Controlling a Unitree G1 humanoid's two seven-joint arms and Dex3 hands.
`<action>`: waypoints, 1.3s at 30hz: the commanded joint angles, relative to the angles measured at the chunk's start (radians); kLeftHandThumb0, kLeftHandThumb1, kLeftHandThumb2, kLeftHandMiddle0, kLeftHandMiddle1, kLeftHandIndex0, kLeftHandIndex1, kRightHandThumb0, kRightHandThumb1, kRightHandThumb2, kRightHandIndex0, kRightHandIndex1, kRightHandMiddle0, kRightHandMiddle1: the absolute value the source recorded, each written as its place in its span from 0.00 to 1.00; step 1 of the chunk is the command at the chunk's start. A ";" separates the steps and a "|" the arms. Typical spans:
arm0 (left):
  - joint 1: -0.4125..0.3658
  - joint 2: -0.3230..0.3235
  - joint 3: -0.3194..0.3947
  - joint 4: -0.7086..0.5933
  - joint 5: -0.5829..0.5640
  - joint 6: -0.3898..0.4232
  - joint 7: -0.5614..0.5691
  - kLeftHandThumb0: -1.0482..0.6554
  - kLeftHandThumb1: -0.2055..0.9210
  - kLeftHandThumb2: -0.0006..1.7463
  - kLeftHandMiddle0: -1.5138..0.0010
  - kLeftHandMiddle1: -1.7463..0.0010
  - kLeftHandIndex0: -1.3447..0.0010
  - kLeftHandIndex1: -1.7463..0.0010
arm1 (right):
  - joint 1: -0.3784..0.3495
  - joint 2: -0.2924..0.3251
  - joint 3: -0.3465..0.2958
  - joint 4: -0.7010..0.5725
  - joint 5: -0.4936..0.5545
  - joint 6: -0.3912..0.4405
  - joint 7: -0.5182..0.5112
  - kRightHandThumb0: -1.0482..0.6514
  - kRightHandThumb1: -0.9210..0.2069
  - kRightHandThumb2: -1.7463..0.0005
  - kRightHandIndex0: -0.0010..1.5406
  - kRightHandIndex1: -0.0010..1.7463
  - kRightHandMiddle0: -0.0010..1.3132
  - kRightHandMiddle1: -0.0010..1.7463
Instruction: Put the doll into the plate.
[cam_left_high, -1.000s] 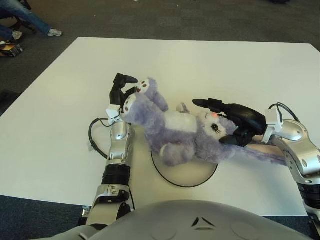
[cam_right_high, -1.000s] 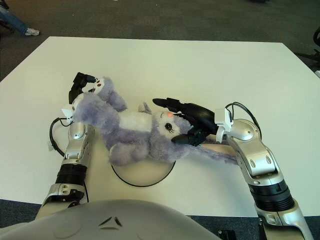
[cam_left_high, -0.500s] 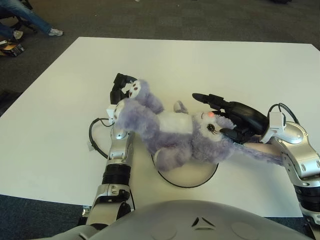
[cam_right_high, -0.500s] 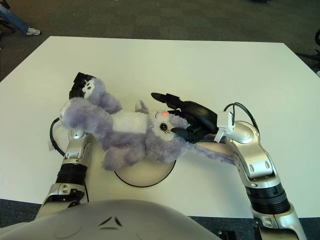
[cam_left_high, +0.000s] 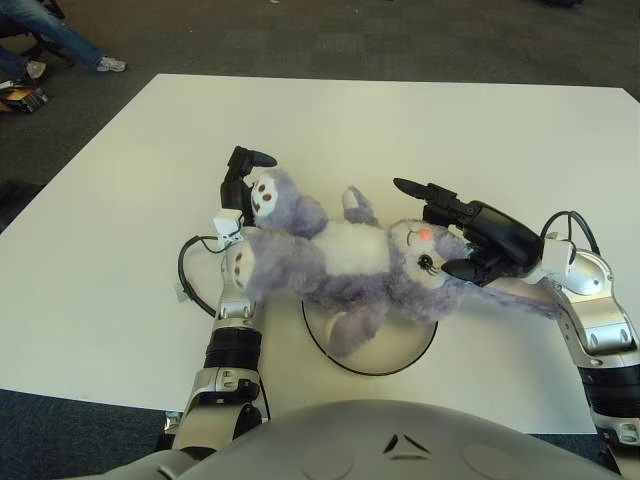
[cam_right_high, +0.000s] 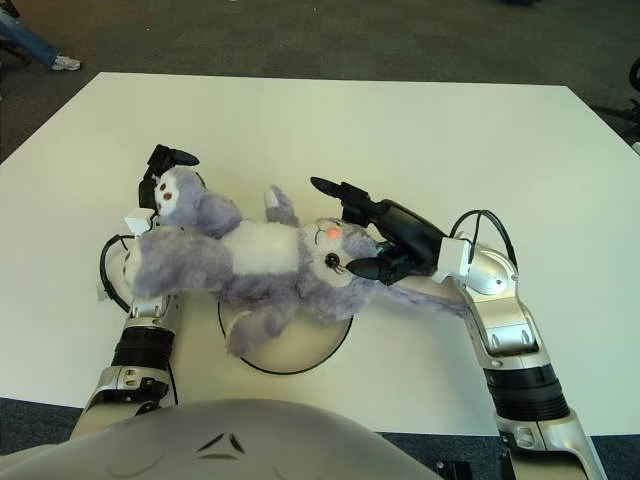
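A purple plush bunny doll (cam_left_high: 340, 258) lies stretched between my two hands, its white belly up. Its lower body hangs over the far rim of a round white plate (cam_left_high: 385, 350) with a black edge. My right hand (cam_left_high: 440, 225) is curled around the doll's head (cam_left_high: 425, 255), with fingers above and thumb below. One long ear (cam_left_high: 520, 295) trails along my right forearm. My left hand (cam_left_high: 245, 175) is at the doll's feet, its fingers around the foot with brown pads (cam_left_high: 266, 193). The other leg lies over my left wrist.
The white table (cam_left_high: 400, 120) spreads wide behind the doll. A black cable (cam_left_high: 185, 270) loops beside my left forearm. A person's legs (cam_left_high: 60, 40) and some items show on the dark carpet at the far left.
The doll has shifted slightly left and turned flatter. Its head rose with my right hand, and one leg swung down across my left wrist. A front paw now sticks up at the far side.
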 joint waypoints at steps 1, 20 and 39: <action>0.081 -0.017 -0.003 0.061 0.003 0.007 0.001 0.36 0.58 0.66 0.16 0.00 0.62 0.00 | -0.009 0.005 -0.018 0.012 0.020 -0.022 -0.004 0.00 0.00 0.70 0.02 0.40 0.00 0.00; 0.078 -0.018 0.003 0.071 -0.003 -0.001 0.000 0.36 0.59 0.65 0.15 0.00 0.63 0.00 | -0.030 0.068 -0.017 0.072 0.042 -0.069 -0.063 0.00 0.00 0.71 0.02 0.04 0.00 0.00; 0.080 -0.018 0.003 0.070 -0.004 0.000 -0.001 0.36 0.59 0.65 0.15 0.00 0.63 0.00 | -0.029 0.192 -0.029 0.111 0.188 0.009 -0.113 0.07 0.03 0.76 0.06 0.04 0.00 0.00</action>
